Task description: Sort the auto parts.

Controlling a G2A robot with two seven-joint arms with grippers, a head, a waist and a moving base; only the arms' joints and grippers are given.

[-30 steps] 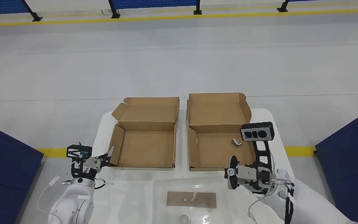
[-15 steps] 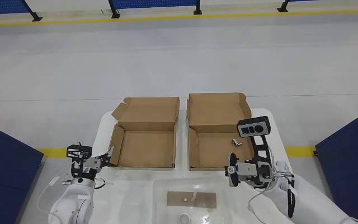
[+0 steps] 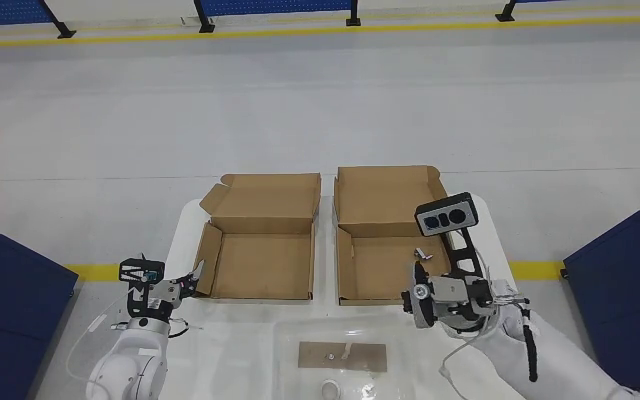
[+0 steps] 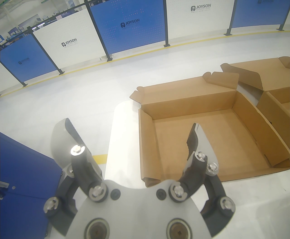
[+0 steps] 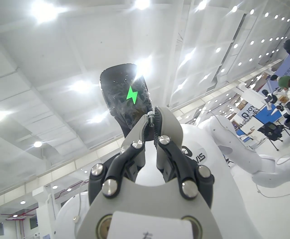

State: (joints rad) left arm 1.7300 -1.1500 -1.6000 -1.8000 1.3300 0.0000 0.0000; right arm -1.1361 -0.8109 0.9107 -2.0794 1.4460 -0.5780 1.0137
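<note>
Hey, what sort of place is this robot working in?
Probably a factory or exhibition hall: blue and white partition panels behind a yellow floor line, a high ceiling with rows of lights, open cardboard boxes on a white table.

The right hand [image 5: 153, 115], gripping a small part [image 5: 150, 119], has shifted toward the right box [image 3: 380, 272].

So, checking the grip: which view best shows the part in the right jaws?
Right wrist view: the small metal part sits pinched in the right gripper. Top view: too small to tell. Left wrist view faces the left box.
</note>
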